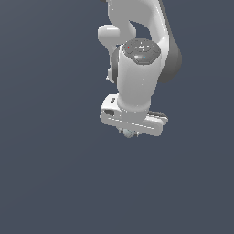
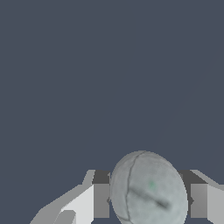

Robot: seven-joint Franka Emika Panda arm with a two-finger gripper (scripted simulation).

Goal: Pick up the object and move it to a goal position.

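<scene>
Sitting between the gripper (image 2: 146, 201) fingers low in the wrist view, apparently clamped, the ball (image 2: 148, 190) looks light, fuzzy, likely not slippery, best pinched across its widest middle.

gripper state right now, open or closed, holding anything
Gripper: closed on the ball, a finger pressed against each side of it.

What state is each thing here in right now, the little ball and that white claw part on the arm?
ball: pale grey-green, sitting between the gripper fingers, one on each side, seemingly pressed against it.
gripper: pointing down, closed on the ball, which just peeks out beneath it in the exterior view.
</scene>
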